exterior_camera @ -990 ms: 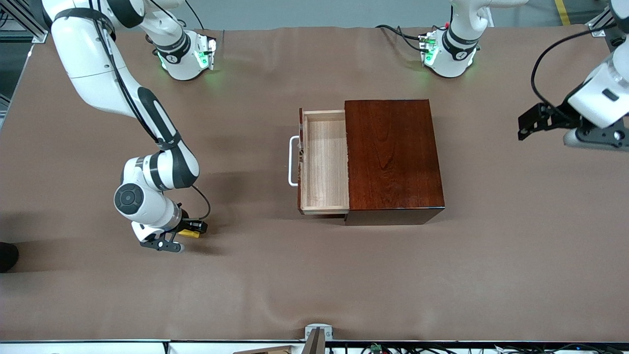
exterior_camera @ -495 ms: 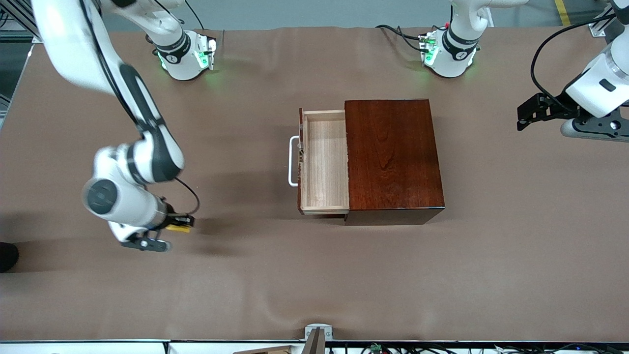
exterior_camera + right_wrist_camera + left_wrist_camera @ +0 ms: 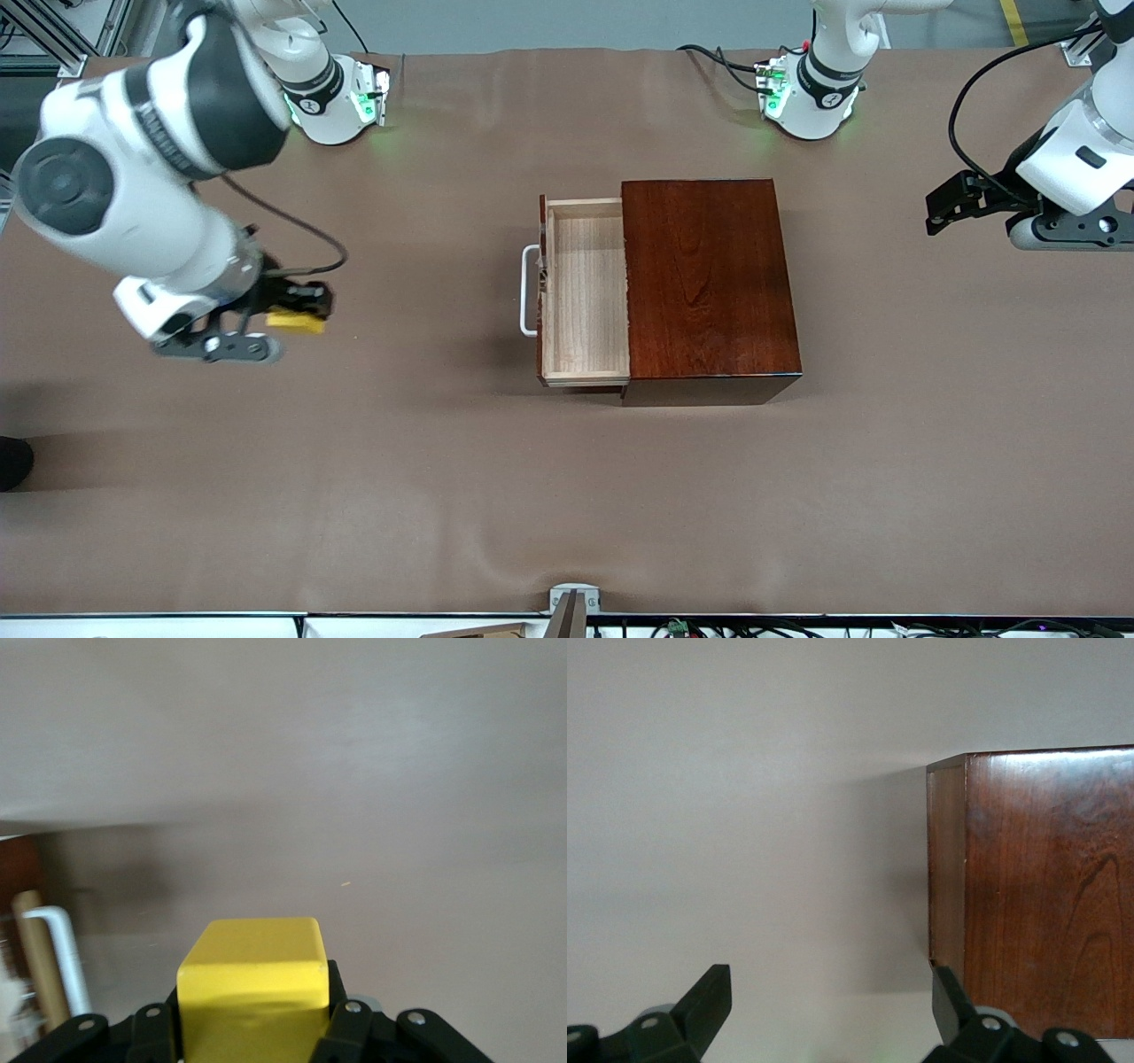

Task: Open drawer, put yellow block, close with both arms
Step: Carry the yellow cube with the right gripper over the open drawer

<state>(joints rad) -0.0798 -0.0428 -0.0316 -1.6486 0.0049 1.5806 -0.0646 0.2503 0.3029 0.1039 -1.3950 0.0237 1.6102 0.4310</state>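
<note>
- Left side of the front frame: your right gripper [image 3: 297, 310] is up in the air over bare table [image 3: 567, 496], toward the right arm's end.
- Its fingers [image 3: 341, 1028] are clamped on the yellow block [image 3: 296, 321]. The right wrist view shows the block [image 3: 252, 988] seated squarely between them, with the drawer's white handle [image 3: 64, 957] at that frame's left edge.
- Center of the front frame: the drawer [image 3: 585, 292] is pulled out of the dark wooden box [image 3: 709, 283], opening toward the right arm's end. Tray looks bare, and the white handle [image 3: 529, 291] sits on its front.
- The block is well apart from the drawer and not over it.
- Upper right of the front frame: your left gripper [image 3: 941, 206] is in the air over the table at the left arm's end, well apart from the box; that arm is waiting.
- Left fingers [image 3: 709, 1001] are spread wide with nothing between them. The left wrist view shows only table and the box's closed end [image 3: 1036, 886].
</note>
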